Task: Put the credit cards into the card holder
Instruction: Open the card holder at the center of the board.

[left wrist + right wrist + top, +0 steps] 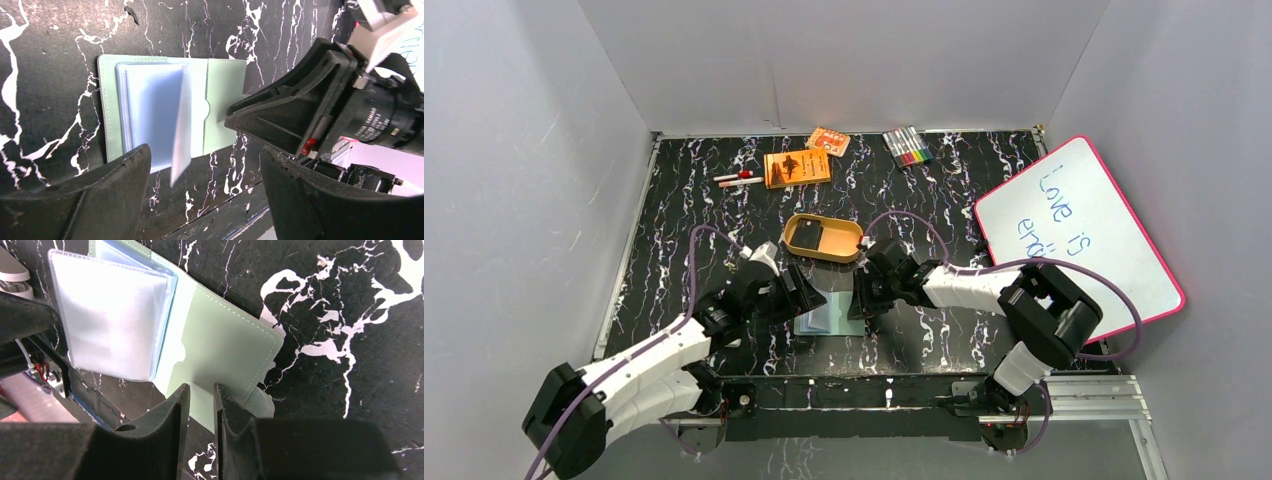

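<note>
Left tool [205, 152]: jaws wide, nothing in them. It hangs low over the back left part of the card holder [225, 95], probably freed up to fetch a card.

Credit cards [809, 238]: a dark flat shape in the tan tray [849, 246], just behind the holder. Neither tool touches them, and none is loaded yet, I judge.

Card holder: lies open on the table [45, 60] between the two tools, green cover down. The clear sleeves [155, 110] fan up and look empty, and one leaf stands tilted.

Right tool [202, 386]: jaws narrow, tips set at the cover's right edge. Cannot tell whether they clamp it or only straddle it. Likely purpose is to pin the holder open and keep it from sliding when a card is pushed in.
</note>
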You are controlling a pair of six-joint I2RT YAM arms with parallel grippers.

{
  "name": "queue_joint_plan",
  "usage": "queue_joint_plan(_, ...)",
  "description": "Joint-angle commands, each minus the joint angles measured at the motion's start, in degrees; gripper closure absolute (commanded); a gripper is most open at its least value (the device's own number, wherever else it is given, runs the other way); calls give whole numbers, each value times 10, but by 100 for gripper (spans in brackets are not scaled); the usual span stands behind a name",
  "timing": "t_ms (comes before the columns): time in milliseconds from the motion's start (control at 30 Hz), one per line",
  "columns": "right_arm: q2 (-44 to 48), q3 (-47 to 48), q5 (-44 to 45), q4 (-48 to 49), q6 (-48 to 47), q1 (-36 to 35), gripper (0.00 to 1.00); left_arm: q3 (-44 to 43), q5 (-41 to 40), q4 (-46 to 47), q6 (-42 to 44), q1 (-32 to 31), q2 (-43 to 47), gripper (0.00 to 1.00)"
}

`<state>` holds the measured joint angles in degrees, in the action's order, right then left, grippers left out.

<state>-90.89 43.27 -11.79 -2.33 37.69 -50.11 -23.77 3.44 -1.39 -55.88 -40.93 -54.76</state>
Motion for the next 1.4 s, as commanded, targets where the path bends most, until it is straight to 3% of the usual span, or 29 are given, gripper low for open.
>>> queue_joint_plan(0,-27,-41,39,11,-2,3,67,-20,-25,-67,4,4,56,22)
queue_joint_plan(233,-44,-85,40,54,8,10,69,-25,-51,-86,9,4,42,22)
queue_joint_plan(633,-37,-103,31,67,11,13,69,-11,-52,-40,9,5,-15,21)
queue_joint_plan(1200,-31,-95,27,60,5,15,69,0,-1,11,16,5,-75,21)
queue_joint_plan(1367,-32,-97,22,66,7,16,69,5,40,63,20,5,-98,21)
